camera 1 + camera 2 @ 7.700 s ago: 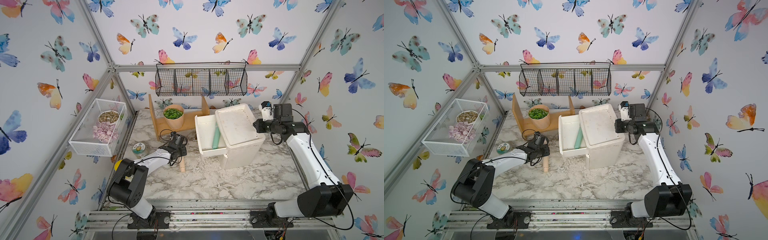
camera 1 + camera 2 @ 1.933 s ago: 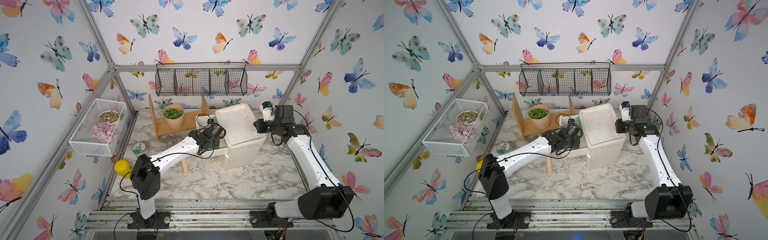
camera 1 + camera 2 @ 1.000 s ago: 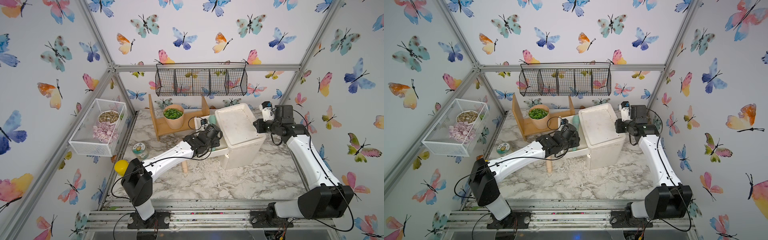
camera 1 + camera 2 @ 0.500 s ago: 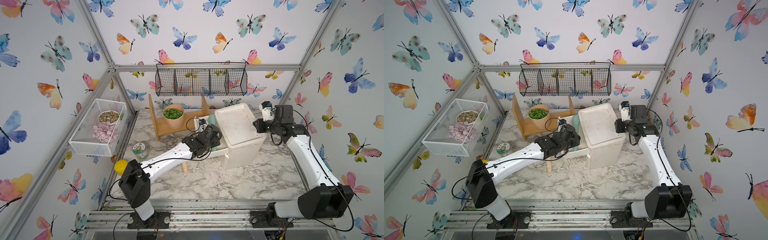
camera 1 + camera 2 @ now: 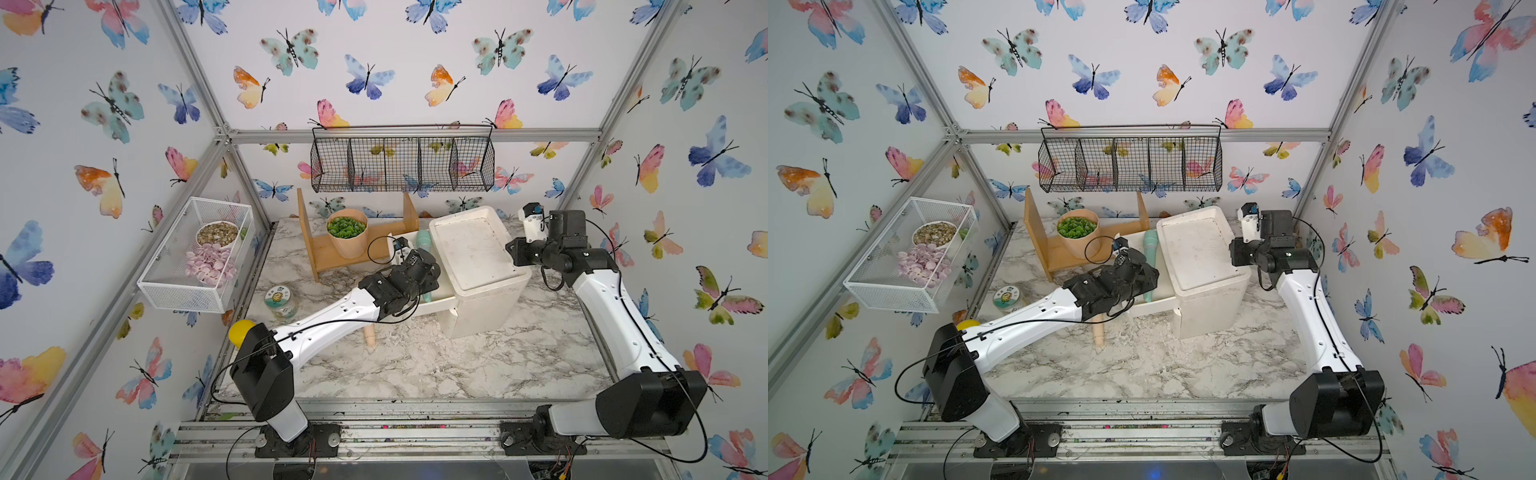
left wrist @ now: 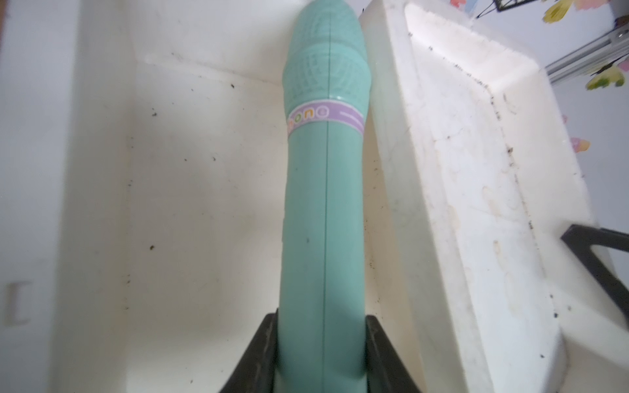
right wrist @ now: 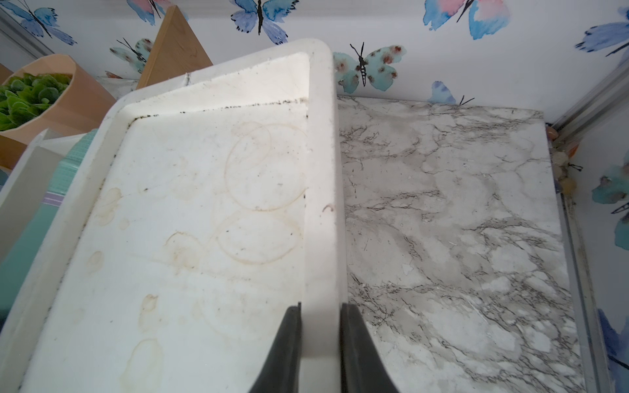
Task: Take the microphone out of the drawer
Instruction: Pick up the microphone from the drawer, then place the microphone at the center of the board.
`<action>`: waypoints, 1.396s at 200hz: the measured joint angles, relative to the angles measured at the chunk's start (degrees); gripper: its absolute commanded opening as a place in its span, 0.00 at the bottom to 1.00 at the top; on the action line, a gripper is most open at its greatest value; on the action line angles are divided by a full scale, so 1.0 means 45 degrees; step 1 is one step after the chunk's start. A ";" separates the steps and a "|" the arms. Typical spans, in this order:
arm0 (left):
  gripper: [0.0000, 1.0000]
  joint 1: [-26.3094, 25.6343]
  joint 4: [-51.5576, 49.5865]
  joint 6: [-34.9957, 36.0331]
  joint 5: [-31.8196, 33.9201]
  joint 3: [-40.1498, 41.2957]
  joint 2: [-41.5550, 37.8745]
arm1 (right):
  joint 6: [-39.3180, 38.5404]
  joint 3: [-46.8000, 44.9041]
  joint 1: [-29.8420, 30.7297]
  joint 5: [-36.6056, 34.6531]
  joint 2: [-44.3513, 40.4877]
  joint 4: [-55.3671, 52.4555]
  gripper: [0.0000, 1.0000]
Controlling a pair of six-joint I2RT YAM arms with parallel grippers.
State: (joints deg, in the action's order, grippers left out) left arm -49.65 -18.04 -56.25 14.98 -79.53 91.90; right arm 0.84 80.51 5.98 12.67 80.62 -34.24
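Scene: two robot arms work at a marble-patterned tabletop [image 5: 415,365]. On it stands a small white plastic cabinet [image 5: 473,249], stained on top, with a shallow white drawer [image 6: 190,204] pulled out on the side facing the left arm.

Microphone: a mint-green plastic toy microphone [image 6: 325,204] with a lilac band below its ribbed head. It lies lengthwise inside the drawer, just beside the cabinet body, with its head toward the drawer's far wall. In both top views its head [image 5: 424,240] shows beyond the left wrist.

Left gripper: the left gripper [image 6: 321,340] reaches into the drawer. Its two black jaws press against opposite sides of the microphone's handle end, grasping it.

Right gripper: the right gripper [image 7: 320,326] is clamped on the raised rim of the cabinet's top, on the side away from the drawer. It appears to be steadying the cabinet.

Done: the drawer is open, the microphone has been reached, and a grip is made on it.

Left to do: lift the microphone clear of the drawer walls, carry it out, and probably set it on the tabletop.

Unclear: whether the microphone rests on the drawer floor or is already raised off it.

Progress: judged roughly halfway, with extraction not yet done.
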 measured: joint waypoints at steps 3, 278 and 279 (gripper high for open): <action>0.08 0.0005 0.0029 -0.0083 0.0073 0.0010 -0.0068 | 0.0010 0.0000 0.0000 -0.0005 0.0000 0.0000 0.06; 0.10 0.2822 0.0175 0.3361 0.1889 0.1967 -0.3356 | 0.0029 0.0000 0.0000 0.0000 0.0005 -0.0010 0.06; 0.10 0.2822 0.0175 0.3361 0.1889 0.1967 -0.3356 | 0.0029 0.0000 0.0000 0.0005 0.0005 -0.0010 0.07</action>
State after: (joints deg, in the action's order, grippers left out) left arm -36.95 -17.26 -41.12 23.49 -70.67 76.79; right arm 0.97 80.51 5.98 12.69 80.64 -34.28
